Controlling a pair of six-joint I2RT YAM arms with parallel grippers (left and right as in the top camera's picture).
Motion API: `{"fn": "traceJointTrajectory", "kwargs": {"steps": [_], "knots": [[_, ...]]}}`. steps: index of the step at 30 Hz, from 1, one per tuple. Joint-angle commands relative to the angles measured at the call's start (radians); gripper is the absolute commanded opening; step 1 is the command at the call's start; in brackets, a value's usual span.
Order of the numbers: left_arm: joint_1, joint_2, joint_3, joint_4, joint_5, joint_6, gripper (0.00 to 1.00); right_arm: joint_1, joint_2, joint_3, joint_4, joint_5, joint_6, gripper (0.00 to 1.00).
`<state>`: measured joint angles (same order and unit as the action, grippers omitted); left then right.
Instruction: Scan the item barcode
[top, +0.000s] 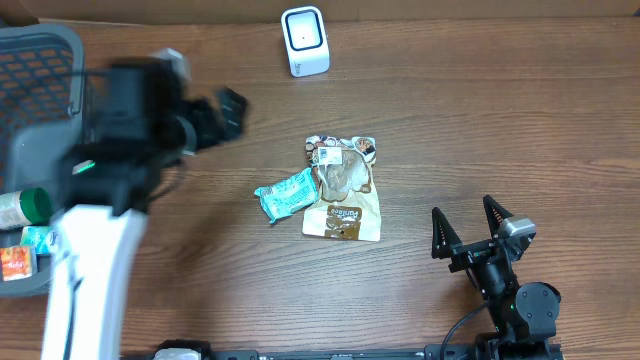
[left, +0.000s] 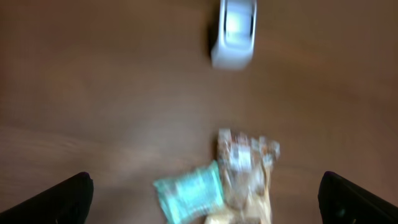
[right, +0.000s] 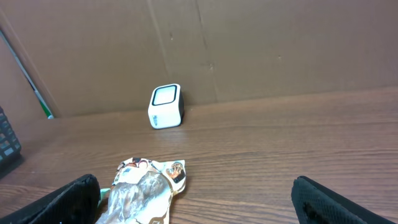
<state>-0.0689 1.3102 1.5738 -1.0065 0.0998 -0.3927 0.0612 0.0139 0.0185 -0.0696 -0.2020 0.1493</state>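
Where the items lie: a brown snack pouch (top: 343, 188) is flat on the bench (top: 500, 100) near its middle. A teal packet (top: 288, 193) lies tilted against the pouch's left edge. Neither is in a grip.
Pouch label: a white label (top: 325, 155) sits at the pouch's far end; any barcode is too small to tell.
Scanner: the small white barcode scanner (top: 305, 40) stands upright at the far edge of the bench, well apart from both packets, its window face turned toward the near side.
Left end effector (top: 222, 115): above the bench, left of and beyond the packets, blurred in the overhead view. Its jaws are spread wide with nothing between them, and its fingers (left: 62, 199) sit at the lower corners of the wrist view.
Right end effector (top: 463, 207): at the near right, well apart from the pouch. Its jaws are wide and hold nothing, and its fingers (right: 62, 199) point to the far side.
Basket: a grey basket (top: 40, 60) sits at the far left corner.
Left edge: a green-capped bottle (top: 25, 205) lies there, partly cut off.
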Motion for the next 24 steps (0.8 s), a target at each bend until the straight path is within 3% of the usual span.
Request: {"fn": "traceJointTrajectory", "kwargs": {"steps": [1, 3, 6, 9, 12, 17, 24], "knots": [[0.084, -0.053, 0.178, -0.081, -0.281, 0.151, 1.0, 0.004, -0.011, -0.01, 0.005, 0.01, -0.003, 1.0], [0.169, -0.064, 0.225, -0.092, -0.392, 0.124, 1.0, 0.004, -0.011, -0.01, 0.005, 0.01, -0.003, 1.0], [0.327, -0.062, 0.23, -0.09, -0.415, 0.072, 1.0, 0.004, -0.011, -0.01, 0.005, 0.01, -0.003, 1.0], [0.499, -0.014, 0.229, -0.137, -0.352, -0.04, 1.0, 0.004, -0.011, -0.01, 0.005, 0.01, -0.003, 1.0], [0.622, 0.067, 0.229, -0.174, -0.221, -0.061, 0.93, 0.004, -0.011, -0.01, 0.005, 0.01, -0.003, 1.0], [0.702, 0.209, 0.229, -0.228, -0.179, -0.061, 0.86, 0.004, -0.011, -0.01, 0.005, 0.01, -0.003, 1.0], [0.719, 0.346, 0.228, -0.291, -0.224, -0.06, 0.85, 0.004, -0.011, -0.01, 0.005, 0.01, -0.003, 1.0]]}}
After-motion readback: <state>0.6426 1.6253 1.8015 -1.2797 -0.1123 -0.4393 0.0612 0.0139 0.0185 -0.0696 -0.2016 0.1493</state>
